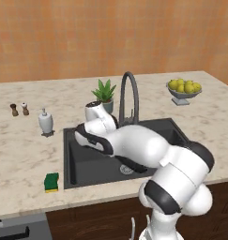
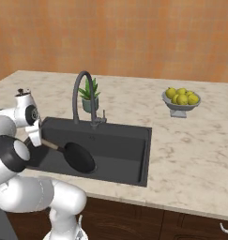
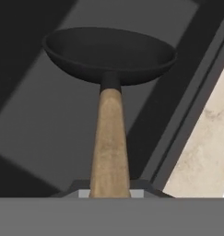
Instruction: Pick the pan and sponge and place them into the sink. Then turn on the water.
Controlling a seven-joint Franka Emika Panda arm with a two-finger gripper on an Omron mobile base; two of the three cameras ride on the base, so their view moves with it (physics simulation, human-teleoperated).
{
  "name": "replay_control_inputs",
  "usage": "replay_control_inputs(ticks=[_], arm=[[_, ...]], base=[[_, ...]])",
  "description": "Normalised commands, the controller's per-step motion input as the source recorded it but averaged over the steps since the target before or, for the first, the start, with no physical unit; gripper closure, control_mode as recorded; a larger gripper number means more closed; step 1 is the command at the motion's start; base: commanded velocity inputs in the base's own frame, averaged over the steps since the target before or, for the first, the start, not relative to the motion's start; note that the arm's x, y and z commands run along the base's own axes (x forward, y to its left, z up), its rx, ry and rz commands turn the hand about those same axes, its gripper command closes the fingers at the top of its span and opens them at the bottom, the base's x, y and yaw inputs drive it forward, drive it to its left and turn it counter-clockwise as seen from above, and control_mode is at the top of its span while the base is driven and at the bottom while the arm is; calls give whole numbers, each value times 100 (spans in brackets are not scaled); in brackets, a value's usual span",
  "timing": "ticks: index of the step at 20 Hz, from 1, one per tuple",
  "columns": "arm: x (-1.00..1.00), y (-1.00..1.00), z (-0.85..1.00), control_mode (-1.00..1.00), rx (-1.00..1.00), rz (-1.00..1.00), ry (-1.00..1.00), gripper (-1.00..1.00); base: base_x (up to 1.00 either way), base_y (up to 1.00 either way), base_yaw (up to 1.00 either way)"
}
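Pan (image 2: 79,157), black with a wooden handle, hangs over the dark sink (image 2: 129,140) basin, its long axis running straight out from the gripper (image 2: 40,139), which is clamped on the handle's end, while the sponge (image 1: 51,182) waits on the desk left of the sink.

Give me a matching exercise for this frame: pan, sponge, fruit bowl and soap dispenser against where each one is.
1 pan
2 sponge
3 fruit bowl
4 soap dispenser

A counter, left of the sink, towards the back
B held by its handle over the sink
C counter, back right
D counter's front edge, left of the sink

Pairs: 1-B, 2-D, 3-C, 4-A
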Motion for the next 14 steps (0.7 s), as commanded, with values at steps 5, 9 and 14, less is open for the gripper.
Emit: replay_control_inputs(ticks=[5,9,14], arm=[[35,-3,-55,-100,0,-3,0,100],[21,-11,-51,-100,1,0,0,100],[11,-8,-55,-100,1,0,-1,100]], base=[[0,0,0],[0,0,0],[0,0,0]])
